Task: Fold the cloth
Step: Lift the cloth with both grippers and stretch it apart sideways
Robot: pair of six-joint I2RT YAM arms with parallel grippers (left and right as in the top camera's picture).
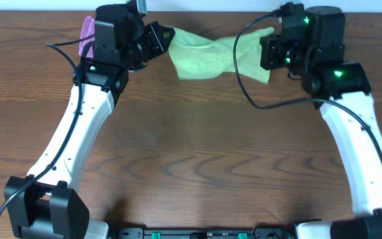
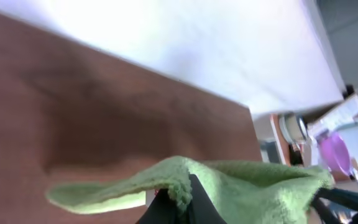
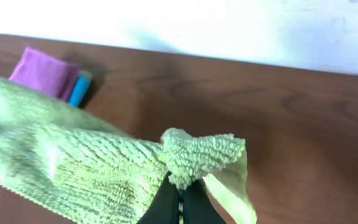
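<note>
The light yellow-green cloth (image 1: pixel 211 56) hangs stretched between my two grippers above the far part of the wooden table. My left gripper (image 1: pixel 166 36) is shut on its left corner; in the left wrist view the cloth (image 2: pixel 253 186) drapes over the black fingers (image 2: pixel 182 205). My right gripper (image 1: pixel 268 41) is shut on its right corner; in the right wrist view the cloth (image 3: pixel 73 168) bunches at the fingertips (image 3: pixel 180 190) and spreads off to the left.
A purple cloth (image 1: pixel 86 34) lies at the far left behind the left arm, also seen in the right wrist view (image 3: pixel 42 71) with a small blue object (image 3: pixel 79 88) beside it. The brown table (image 1: pixel 197 159) stretches toward the near edge.
</note>
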